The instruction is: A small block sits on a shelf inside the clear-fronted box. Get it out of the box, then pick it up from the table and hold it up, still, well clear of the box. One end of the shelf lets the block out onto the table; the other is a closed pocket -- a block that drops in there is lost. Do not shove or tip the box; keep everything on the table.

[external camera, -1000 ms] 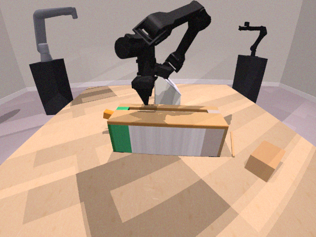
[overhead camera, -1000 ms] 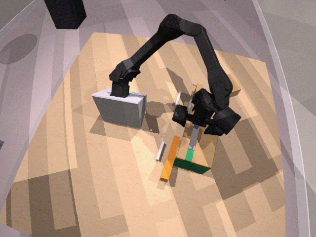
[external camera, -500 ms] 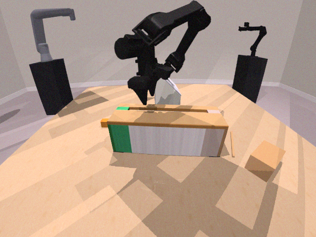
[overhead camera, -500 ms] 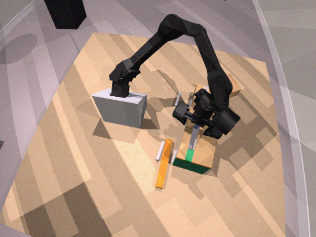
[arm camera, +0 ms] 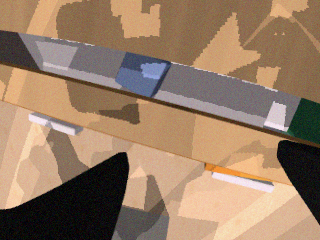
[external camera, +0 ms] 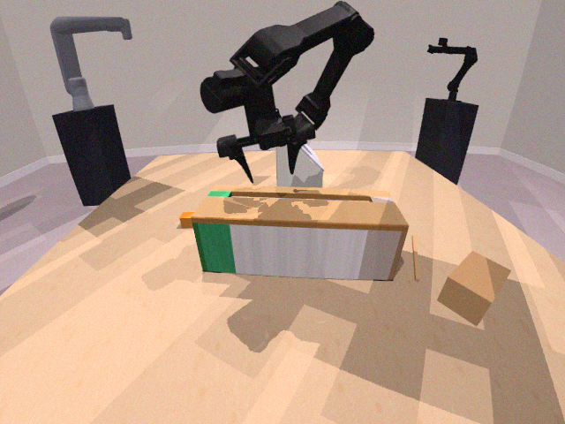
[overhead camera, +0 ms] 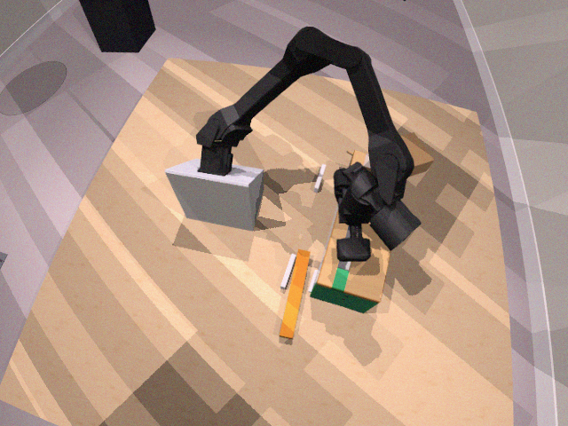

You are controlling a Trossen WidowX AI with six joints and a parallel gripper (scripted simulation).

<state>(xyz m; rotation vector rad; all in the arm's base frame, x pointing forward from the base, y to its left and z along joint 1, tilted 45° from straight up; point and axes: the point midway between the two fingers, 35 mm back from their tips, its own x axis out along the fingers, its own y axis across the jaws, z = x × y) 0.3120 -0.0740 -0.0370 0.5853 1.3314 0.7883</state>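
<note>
Your end effector (overhead camera: 353,215) (external camera: 272,178) (arm camera: 203,155) is open and empty above the box (overhead camera: 353,275) (external camera: 297,251) (arm camera: 165,130); in your wrist view, the blue block (arm camera: 142,75) sits inside the slot, toward eleven o'clock.

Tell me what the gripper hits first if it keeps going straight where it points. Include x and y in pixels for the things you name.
Probably the top of the box (overhead camera: 366,284) (external camera: 301,212) (arm camera: 165,127), around its slot; depth is unclear, so the jaws might straddle its near edge.
</note>
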